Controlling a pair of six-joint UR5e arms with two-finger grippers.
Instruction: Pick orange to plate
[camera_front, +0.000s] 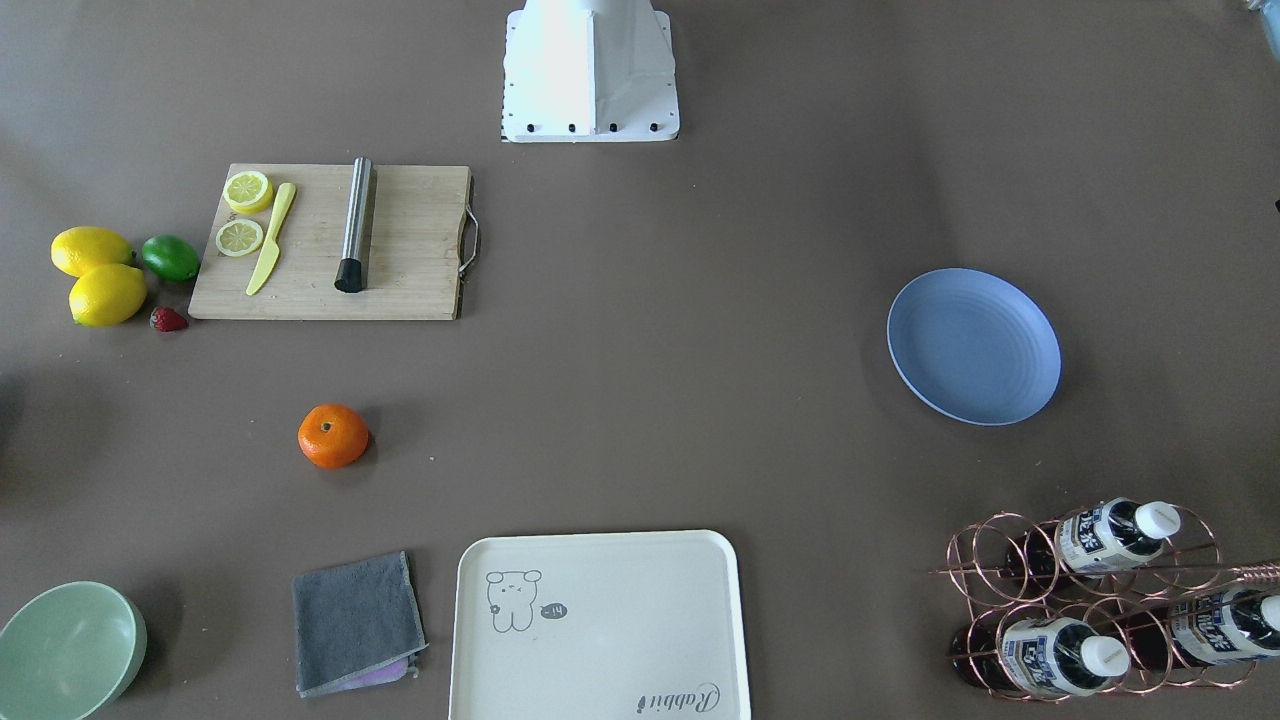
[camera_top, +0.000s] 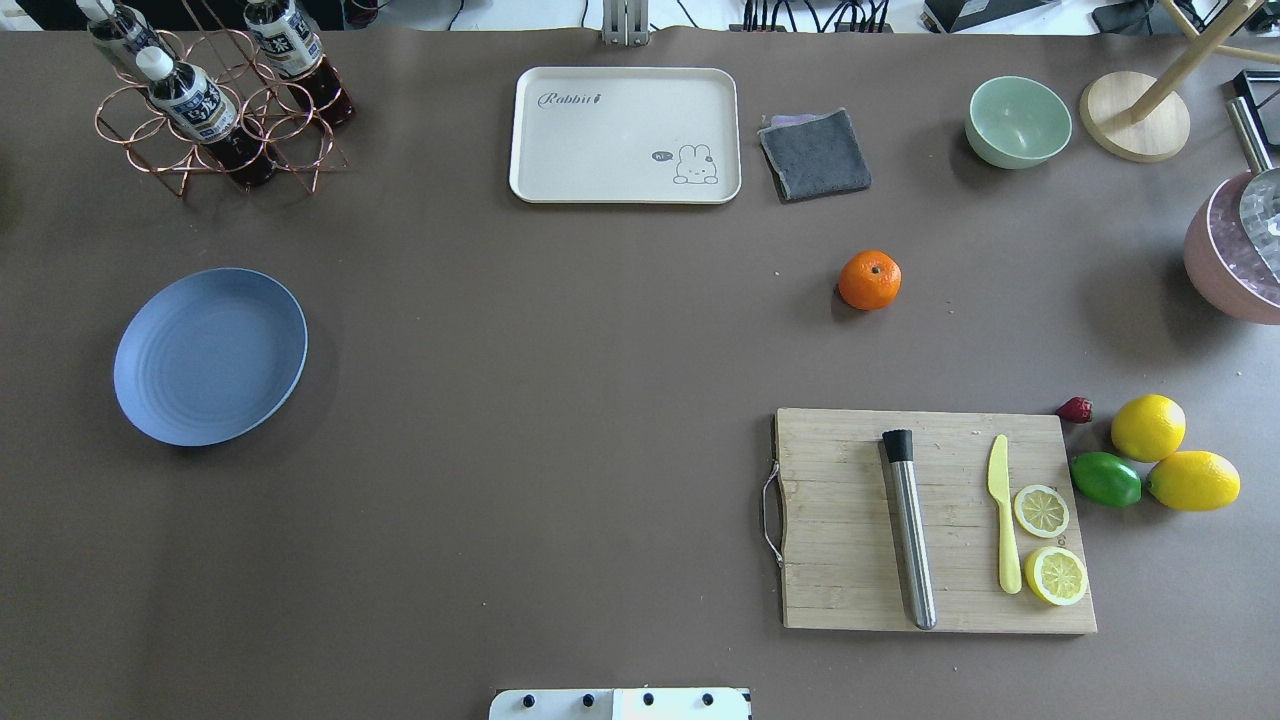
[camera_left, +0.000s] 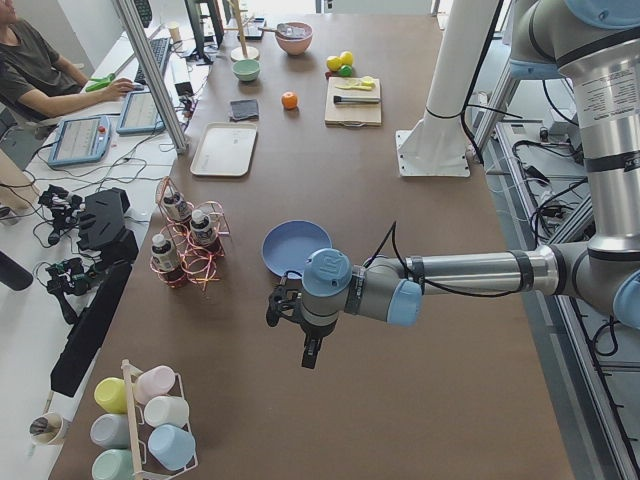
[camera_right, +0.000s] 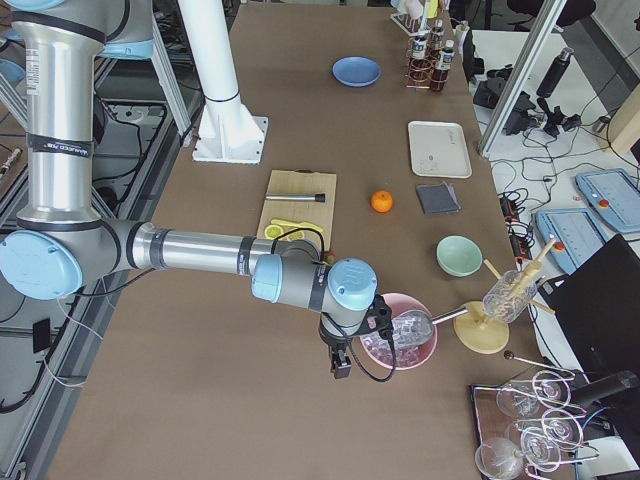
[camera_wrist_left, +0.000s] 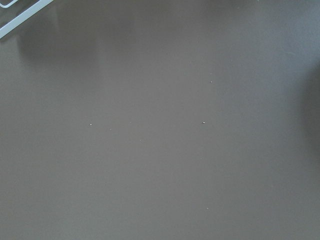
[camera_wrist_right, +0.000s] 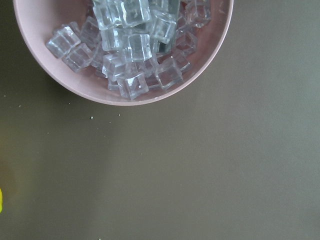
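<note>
Space surrounds the orange (camera_top: 869, 280): it sits alone on the brown desk (camera_top: 550, 400), just beyond the far edge of the cutting board (camera_top: 935, 520) as the robot sees it, touching nothing. That isolation probably suits a straight descent from above, since no neighbour would crowd the fingers. The plate (camera_top: 210, 355) lies well apart from the cutting board, across the desk on the robot's left, bare and flat, so it looks ready to receive the fruit.

Neither arm has reached in. The right pincer (camera_right: 340, 368) hangs pointing down past the cutting board's outer side, at the desk's end, over bare desk beside a pink bowl (camera_wrist_right: 125, 95) of ice cubes (camera_wrist_right: 130, 45). The left pincer (camera_left: 310, 356) hangs low at the opposite end, farther from the cutting board than the plate is, and its wrist camera shows only bare desk. Both show only in the side views, so I cannot tell whether either is released or clenched. Neither holds the orange, and the task seems unstarted. The fruit is on the right arm's side and the plate on the left's, so I judge a long carry is needed.

The orange is small, round and slightly flattened. Its skin is vivid and faintly glossy, with a dark stem dimple on top.
</note>
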